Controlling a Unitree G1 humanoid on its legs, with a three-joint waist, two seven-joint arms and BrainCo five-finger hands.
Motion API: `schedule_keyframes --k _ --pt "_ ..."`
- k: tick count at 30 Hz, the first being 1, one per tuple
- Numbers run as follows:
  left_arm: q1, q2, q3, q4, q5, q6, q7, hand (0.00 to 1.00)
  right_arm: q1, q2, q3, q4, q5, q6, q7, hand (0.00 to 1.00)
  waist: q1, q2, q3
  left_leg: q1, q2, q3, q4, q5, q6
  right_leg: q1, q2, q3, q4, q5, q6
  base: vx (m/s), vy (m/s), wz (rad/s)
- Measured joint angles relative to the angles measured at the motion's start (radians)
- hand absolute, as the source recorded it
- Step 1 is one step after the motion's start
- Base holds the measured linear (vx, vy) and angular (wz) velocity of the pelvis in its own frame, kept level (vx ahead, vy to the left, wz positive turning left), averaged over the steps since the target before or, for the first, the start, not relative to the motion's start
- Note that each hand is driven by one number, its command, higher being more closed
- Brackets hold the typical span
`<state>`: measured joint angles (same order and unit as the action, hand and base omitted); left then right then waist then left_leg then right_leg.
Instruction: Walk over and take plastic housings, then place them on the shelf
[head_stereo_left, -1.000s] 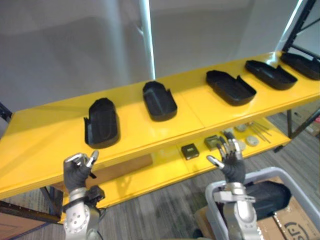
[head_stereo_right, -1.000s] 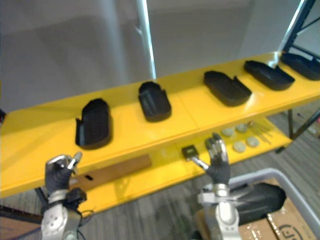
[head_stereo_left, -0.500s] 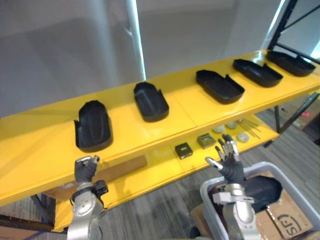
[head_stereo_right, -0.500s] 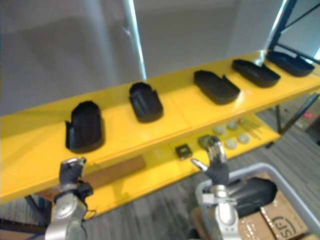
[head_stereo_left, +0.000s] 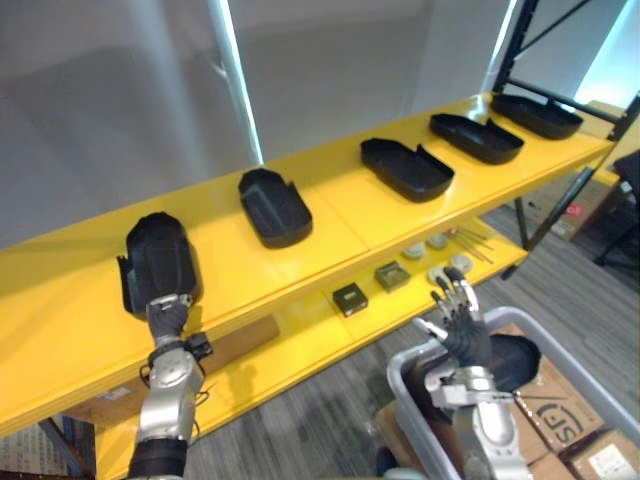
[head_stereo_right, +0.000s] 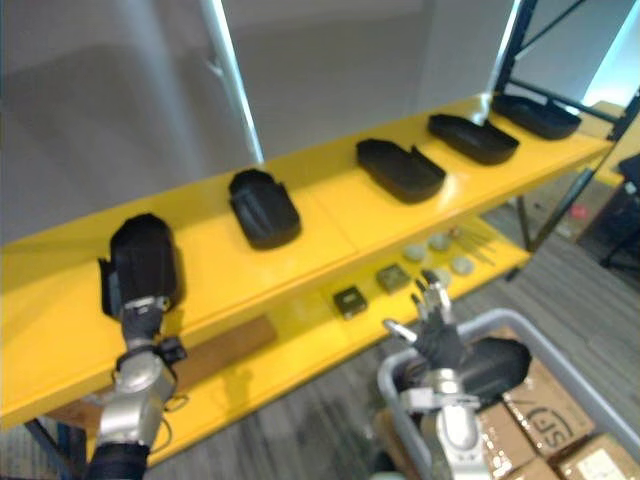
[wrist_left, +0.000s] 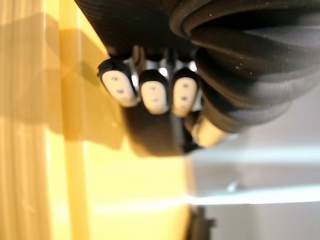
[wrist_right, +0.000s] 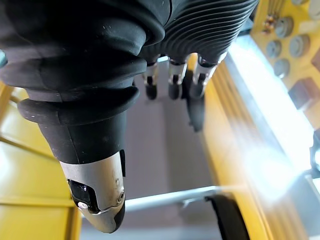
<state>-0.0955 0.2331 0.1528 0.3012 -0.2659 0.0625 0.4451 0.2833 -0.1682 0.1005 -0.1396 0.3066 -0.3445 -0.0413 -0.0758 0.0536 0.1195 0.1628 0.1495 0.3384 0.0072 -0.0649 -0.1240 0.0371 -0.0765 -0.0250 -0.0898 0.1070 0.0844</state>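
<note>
So the whole view has swung round since a second ago. That's the head turning, not the parts sliding, since everything on the yellow shelf (head_stereo_left: 335, 222) kept its spacing.

What actually changed is the left hand (head_stereo_left: 168, 312). It was hanging clear of the leftmost housing (head_stereo_left: 155, 262), down toward 7 o'clock from it. Now it sits right at that housing's near end at 6 o'clock, looking like it's touching the edge. In the left wrist view its fingertips (wrist_left: 155, 95) are curled back toward the palm, and I can't see anything caught inside them, so I'd call it a loose fist rather than a grip.

The right hand (head_stereo_left: 462, 328) hasn't done much. It's still fanned wide with the thumb out, hovering at 5 o'clock over the near rim of the grey tote (head_stereo_left: 400, 372).

A row of 4 more housings (head_stereo_left: 405, 168) runs off toward 2 o'clock, so 5 are parked on the top level. There's 1 spare housing (head_stereo_right: 497, 360) lying in the tote just past the right hand.

My read is that the leftmost one is already set down and the robot is turning toward the tote for the next pick. That spread right hand is the one closest to it.
</note>
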Motion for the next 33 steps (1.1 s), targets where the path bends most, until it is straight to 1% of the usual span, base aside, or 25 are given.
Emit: schedule_keyframes --k 1,4,8,10,13,17,19,21,23,24,25,26,28,29,31,32,33 --pt "-0.015 0.01 0.001 0.022 -0.001 0.001 0.009 1.0 0.0 -0.002 -0.008 0.0 0.004 0.0 0.0 0.0 -0.01 -0.001 0.004 0.0 0.0 0.0 0.0 0.0 0.0 0.0 0.0 0.0 0.0 0.001 0.002 -0.02 0.004 -0.04" --pt "-0.065 0.063 -0.003 0.114 -0.003 0.0 0.013 1.0 -0.003 -0.033 -0.011 0.0 0.005 0.0 0.004 0.0 -0.021 -0.001 0.007 0.002 0.001 0.002 0.0 0.0 0.0 0.0 0.0 0.002 0.0 -0.001 -0.001 -0.01 0.001 -0.01" --pt "-0.133 0.122 -0.002 0.22 -0.01 0.001 0.015 1.0 -0.002 -0.055 -0.022 -0.003 0.034 0.0 0.015 0.0 -0.028 -0.011 0.02 0.01 0.0 0.016 -0.004 -0.001 -0.001 -0.001 0.0 0.015 0.0 0.001 0.0 -0.02 0.011 -0.08" --pt "-0.164 0.15 -0.001 0.274 -0.012 0.002 0.018 1.0 -0.003 -0.061 -0.031 -0.009 0.043 0.0 0.022 0.0 -0.032 -0.011 0.026 0.012 0.0 0.029 -0.004 -0.002 -0.002 -0.005 -0.002 0.027 0.0 0.005 -0.002 -0.01 0.021 -0.14" --pt "-0.211 0.194 0.004 0.353 -0.013 0.005 0.017 1.0 -0.002 -0.07 -0.053 -0.011 0.067 0.0 0.025 0.0 -0.052 -0.008 0.037 0.01 0.0 0.034 -0.005 -0.002 -0.002 -0.009 -0.005 0.033 0.0 0.011 0.004 -0.01 0.018 -0.07" --pt "-0.267 0.23 0.029 0.43 -0.052 0.01 0.013 1.0 0.001 -0.082 -0.067 -0.018 0.076 0.001 0.039 0.0 -0.065 -0.012 0.044 0.01 -0.001 0.054 -0.005 -0.002 -0.002 -0.022 -0.002 0.055 0.0 0.018 0.004 -0.02 0.005 -0.15" --pt "-0.301 0.256 0.032 0.47 -0.087 0.014 0.011 1.0 0.008 -0.086 -0.08 -0.045 0.086 0.002 0.047 0.0 -0.083 -0.011 0.06 0.01 -0.002 0.056 -0.004 -0.002 -0.002 -0.023 -0.004 0.058 0.0 0.021 0.005 -0.03 -0.001 -0.04" --pt "-0.309 0.27 0.032 0.476 -0.089 0.019 0.007 1.0 0.007 -0.09 -0.081 -0.051 0.092 0.002 0.049 0.0 -0.097 -0.012 0.066 0.007 -0.002 0.058 -0.004 -0.003 -0.002 -0.028 -0.004 0.062 0.0 0.021 0.003 -0.03 -0.003 -0.05" --pt "-0.317 0.276 0.032 0.476 -0.096 0.024 0.004 1.0 0.013 -0.093 -0.083 -0.051 0.094 0.002 0.064 0.0 -0.104 -0.012 0.066 -0.002 -0.003 0.062 -0.002 -0.003 -0.002 -0.038 -0.003 0.069 0.004 0.023 0.003 -0.02 -0.003 -0.06" --pt "-0.33 0.276 0.032 0.477 -0.121 0.024 -0.002 1.0 0.019 -0.093 -0.082 -0.051 0.094 0.002 0.067 0.0 -0.104 -0.011 0.067 -0.007 -0.004 0.063 0.0 -0.003 -0.002 -0.044 -0.003 0.07 0.009 0.027 0.005 -0.01 -0.001 -0.06" --pt "-0.334 0.277 0.031 0.477 -0.129 0.024 -0.023 1.0 0.021 -0.093 -0.081 -0.051 0.094 0.003 0.069 0.0 -0.104 -0.01 0.068 -0.007 -0.004 0.067 0.0 -0.003 -0.002 -0.046 -0.002 0.074 0.009 0.029 0.005 -0.01 0.002 -0.12" --pt "-0.335 0.277 0.022 0.47 -0.131 0.019 -0.061 1.0 0.02 -0.093 -0.082 -0.054 0.094 0.003 0.074 0.0 -0.104 -0.008 0.069 -0.006 -0.005 0.077 0.001 -0.003 -0.002 -0.05 -0.001 0.081 0.009 0.031 0.005 -0.02 0.003 -0.13" --pt "-0.331 0.276 0.001 0.437 -0.132 0.02 -0.094 1.0 0.019 -0.093 -0.082 -0.059 0.094 0.003 0.079 0.0 -0.104 -0.004 0.072 -0.008 -0.006 0.079 0.001 -0.003 -0.002 -0.053 -0.002 0.083 0.009 0.032 0.006 -0.01 0.001 -0.05" --pt "-0.311 0.271 -0.022 0.368 -0.148 0.022 -0.135 0.0 0.02 -0.092 -0.083 -0.063 0.094 0.003 0.084 0.0 -0.104 -0.001 0.074 -0.008 -0.007 0.079 0.001 -0.003 -0.002 -0.052 0.0 0.082 0.009 0.033 0.008 0.0 0.0 0.0" --pt "-0.203 0.229 -0.068 0.071 -0.168 0.023 -0.229 0.0 0.026 -0.082 -0.087 -0.093 0.092 0.004 0.085 0.0 -0.102 0.008 0.079 -0.006 -0.008 0.075 0.001 -0.004 0.0 -0.047 -0.004 0.078 0.01 0.033 0.008 -0.02 0.007 0.05" --pt "-0.175 0.214 -0.078 -0.006 -0.169 0.026 -0.252 0.0 0.026 -0.078 -0.091 -0.098 0.091 0.004 0.085 0.0 -0.102 0.01 0.08 -0.005 -0.009 0.071 0.001 -0.004 0.0 -0.043 -0.005 0.075 0.01 0.033 0.008 -0.01 0.017 0.17" --pt "-0.122 0.183 -0.097 -0.146 -0.169 0.033 -0.29 0.0 0.026 -0.073 -0.1 -0.103 0.09 0.004 0.084 0.0 -0.102 0.015 0.082 -0.005 -0.009 0.055 0.002 -0.006 0.003 -0.033 -0.007 0.061 0.01 0.033 0.008 -0.02 0.012 0.23"
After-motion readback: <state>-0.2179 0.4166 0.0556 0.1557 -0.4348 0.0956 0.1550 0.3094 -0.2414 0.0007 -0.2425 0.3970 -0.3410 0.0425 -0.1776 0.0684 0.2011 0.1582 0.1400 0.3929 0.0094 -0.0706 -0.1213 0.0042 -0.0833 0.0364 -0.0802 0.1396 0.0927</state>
